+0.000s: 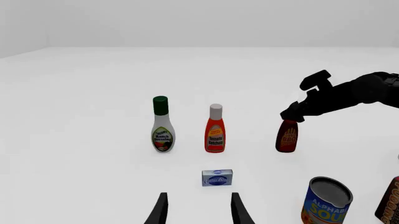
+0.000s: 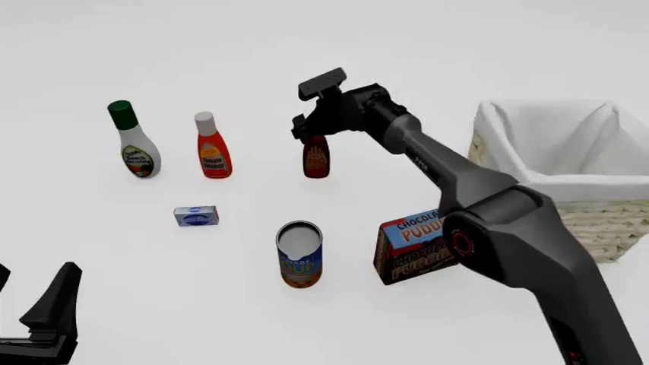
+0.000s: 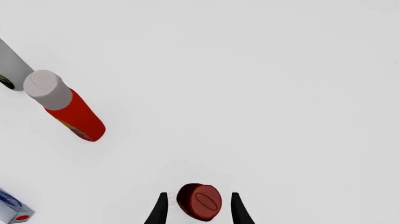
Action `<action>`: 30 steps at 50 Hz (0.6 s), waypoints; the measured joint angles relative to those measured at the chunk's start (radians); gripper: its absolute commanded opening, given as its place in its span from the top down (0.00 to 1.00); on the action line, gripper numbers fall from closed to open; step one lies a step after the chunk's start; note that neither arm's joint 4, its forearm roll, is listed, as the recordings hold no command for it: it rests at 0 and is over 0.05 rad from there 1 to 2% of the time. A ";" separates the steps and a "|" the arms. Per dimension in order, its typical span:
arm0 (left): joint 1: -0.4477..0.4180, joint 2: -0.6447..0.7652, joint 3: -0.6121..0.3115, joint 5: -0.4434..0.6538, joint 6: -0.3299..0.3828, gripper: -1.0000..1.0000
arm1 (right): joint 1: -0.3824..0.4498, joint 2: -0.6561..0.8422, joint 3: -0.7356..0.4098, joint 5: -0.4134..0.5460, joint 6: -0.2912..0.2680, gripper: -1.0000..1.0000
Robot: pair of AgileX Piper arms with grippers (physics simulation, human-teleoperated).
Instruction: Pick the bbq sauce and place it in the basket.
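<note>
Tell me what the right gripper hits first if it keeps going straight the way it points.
The bbq sauce. The right gripper points down at it, open fingers either side of the red cap, so the cap would likely meet the palm first. Exact depth is unclear.

Right arm: dark, jointed, enters from the lower right of the front view and extends forward and leftward across the table. Wrist bent downward. Right gripper (image 2: 309, 131): pointed down, fingers (image 3: 160, 210) spread apart, one on each side of the bbq sauce (image 3: 199, 201) cap, contact not discernible. Left gripper (image 1: 197, 211): low at the near left corner, fingers parted, holding nothing.
</note>
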 measured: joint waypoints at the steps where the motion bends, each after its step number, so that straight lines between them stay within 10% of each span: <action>1: 0.000 0.000 0.000 0.000 0.000 0.00 | 0.000 0.002 -0.001 0.000 0.000 0.00; 24: 0.000 0.000 0.000 0.000 0.000 0.00 | -0.004 0.037 -0.023 0.006 -0.001 0.00; 25: 0.000 0.000 0.000 0.000 0.000 0.00 | -0.005 0.038 -0.025 0.007 -0.001 1.00; 30: 0.000 0.000 0.000 0.000 0.000 0.00 | -0.006 0.043 -0.029 0.009 -0.005 1.00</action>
